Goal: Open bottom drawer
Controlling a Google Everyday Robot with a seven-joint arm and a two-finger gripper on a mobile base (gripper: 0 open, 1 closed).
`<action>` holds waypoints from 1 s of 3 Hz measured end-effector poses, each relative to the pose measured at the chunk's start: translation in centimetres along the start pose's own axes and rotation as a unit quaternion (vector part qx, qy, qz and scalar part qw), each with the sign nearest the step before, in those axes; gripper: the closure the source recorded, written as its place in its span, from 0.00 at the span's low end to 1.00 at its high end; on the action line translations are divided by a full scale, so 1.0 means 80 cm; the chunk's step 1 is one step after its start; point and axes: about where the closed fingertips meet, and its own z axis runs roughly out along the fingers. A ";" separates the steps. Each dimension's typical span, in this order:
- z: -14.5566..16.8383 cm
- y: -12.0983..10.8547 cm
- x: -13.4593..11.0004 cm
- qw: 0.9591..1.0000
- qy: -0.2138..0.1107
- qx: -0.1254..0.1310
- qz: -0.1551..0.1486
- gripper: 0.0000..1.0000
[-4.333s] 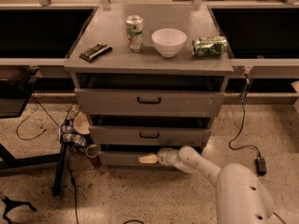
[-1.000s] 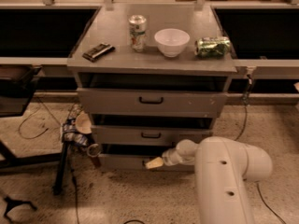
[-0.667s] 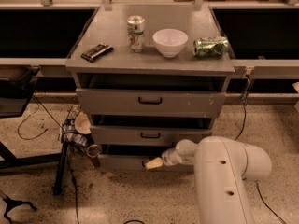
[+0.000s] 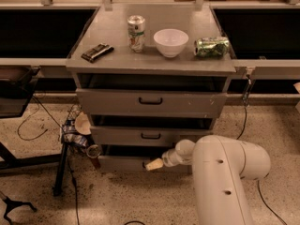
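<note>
The bottom drawer (image 4: 123,163) is the lowest grey front of the cabinet, near the floor. It stands slightly out, with a dark gap above it. My gripper (image 4: 153,164) is right at the middle of this front, where the handle would be. The handle is hidden behind the gripper. My white arm (image 4: 225,172) reaches in from the lower right and covers the drawer's right part. The middle drawer (image 4: 151,136) and the tall top drawer (image 4: 150,101) sit above, each with a black bar handle.
On the cabinet top stand an upright can (image 4: 136,33), a white bowl (image 4: 170,42), a can lying on its side (image 4: 211,46) and a dark flat object (image 4: 97,52). Cables, a stand leg (image 4: 61,170) and clutter (image 4: 79,130) lie left of the cabinet.
Over the last second almost nothing moved. Compared with 4.3 s ago, the arm has swung toward the camera and the gripper has pulled back slightly at the drawer front.
</note>
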 end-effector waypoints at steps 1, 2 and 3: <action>0.000 0.000 0.008 1.000 0.022 0.001 -0.004 0.00; -0.001 0.002 0.007 1.000 0.022 0.001 -0.004 0.00; 0.000 0.004 0.012 0.999 0.033 0.000 -0.007 0.00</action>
